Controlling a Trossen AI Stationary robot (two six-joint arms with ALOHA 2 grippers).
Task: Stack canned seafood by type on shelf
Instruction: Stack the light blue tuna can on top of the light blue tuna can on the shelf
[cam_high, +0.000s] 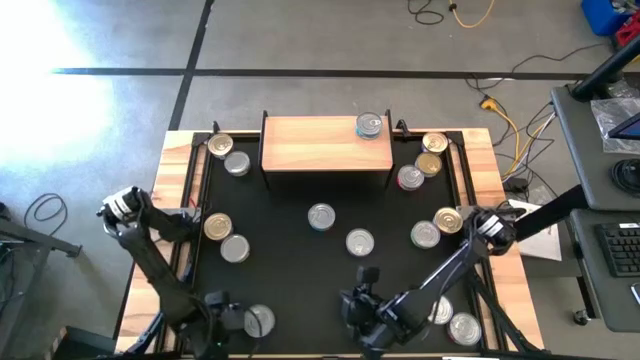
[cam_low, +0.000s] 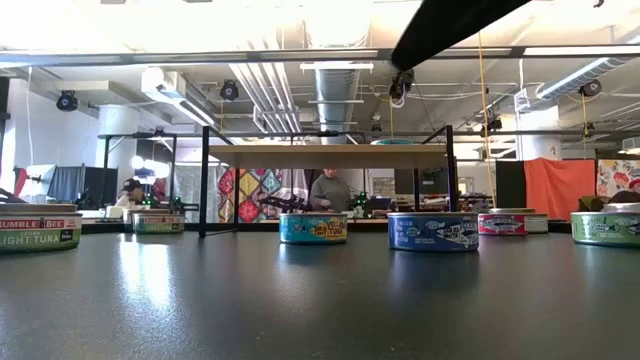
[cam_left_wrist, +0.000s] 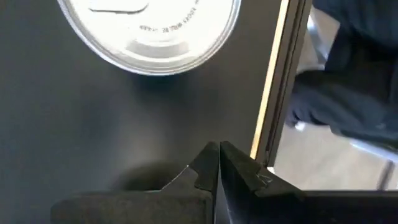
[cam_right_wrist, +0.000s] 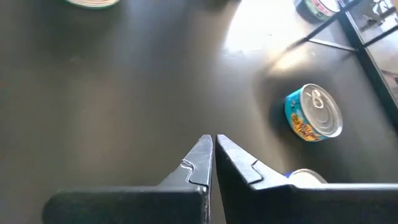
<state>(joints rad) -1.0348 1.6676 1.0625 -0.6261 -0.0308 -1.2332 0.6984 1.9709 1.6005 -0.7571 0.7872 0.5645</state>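
We see shelf (cam_high: 325, 143): light-wood board on thin black legs, standing upright. One silver-lidded tin (cam_high: 370, 125) sits flat on its right end. Other tins (cam_high: 359, 241) lie flat, scattered singly and in pairs left, right and in front of shelf; most lids silver, a few gold (cam_high: 221, 146).

Looking like pale, matt wood w/ visible grain on the shelf (cam_high: 320, 143), thin black metal for its legs. Shining silver on most tin lids, e.g. the can (cam_left_wrist: 149, 31) by the left gripper (cam_left_wrist: 217, 149), smooth ribbed metal, glossy. Showing gold on a few lids (cam_high: 218, 226). Wearing glossy printed labels on the sides (cam_low: 432, 231). Table mat (cam_low: 320, 300) reflecting softly, dark, semi-gloss. Fingers looking matt black plastic.
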